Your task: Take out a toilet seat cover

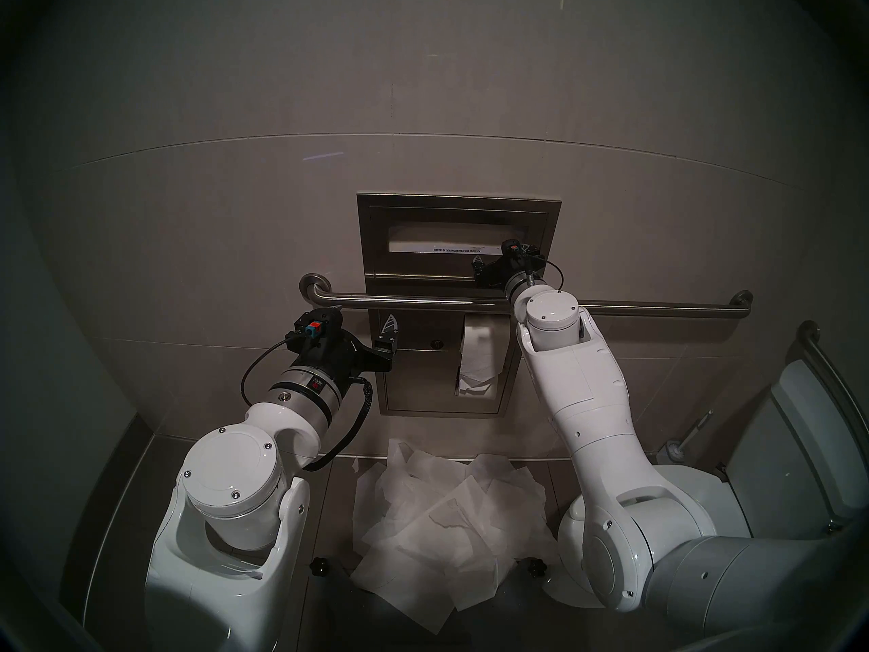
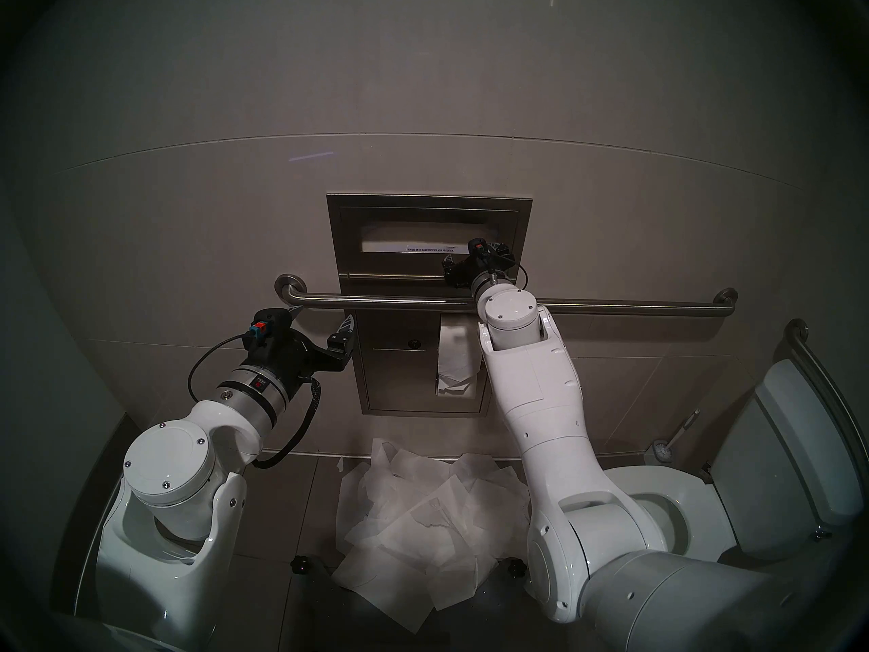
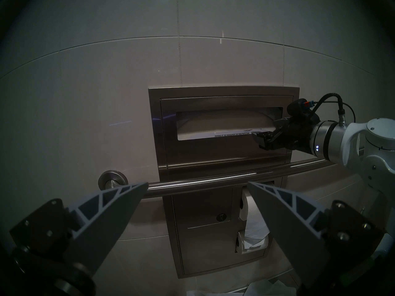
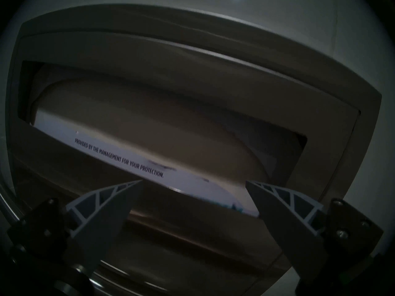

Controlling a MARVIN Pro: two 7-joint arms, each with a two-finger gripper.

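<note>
A steel wall dispenser [image 1: 458,204] has a wide slot near its top. Folded pale toilet seat cover paper [image 1: 423,239] lies inside the slot behind a white printed strip; it also shows in the right wrist view [image 4: 171,129] and the left wrist view [image 3: 224,124]. No sheet hangs out. My right gripper [image 1: 502,257] is open and empty at the slot's lower right end [image 4: 194,180], fingertips close to the lower lip. My left gripper [image 1: 362,319] is open and empty, below the grab bar at the lower panel's left edge [image 3: 198,182].
A steel grab bar [image 1: 423,303] crosses the dispenser below the slot, under my right wrist. A toilet paper roll [image 1: 477,354] hangs in the lower panel. A heap of white sheets [image 1: 446,519] lies on the floor. The toilet [image 1: 799,448] and a brush [image 1: 677,448] are at right.
</note>
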